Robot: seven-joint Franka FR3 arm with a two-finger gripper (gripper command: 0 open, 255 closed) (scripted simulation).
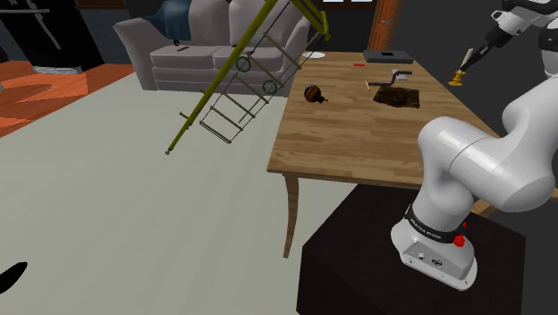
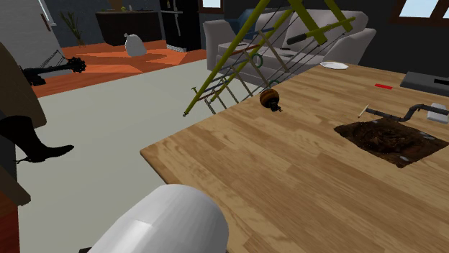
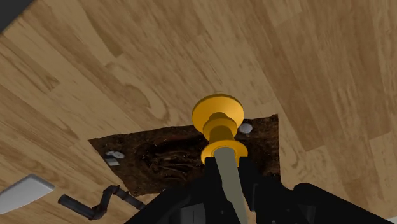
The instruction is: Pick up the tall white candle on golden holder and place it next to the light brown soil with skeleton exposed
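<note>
Jaws clamp the pale candle by its shaft, its golden holder pointing down. We hold it in the air above the desk, close by the brown soil patch. We judge this the carrying step, nearly done. Next we must lower it upright onto bare wood beside the soil, then release.

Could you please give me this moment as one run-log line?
phase: carry | tool: shut on candle | candle: tilted, by soil patch | released: no
</note>
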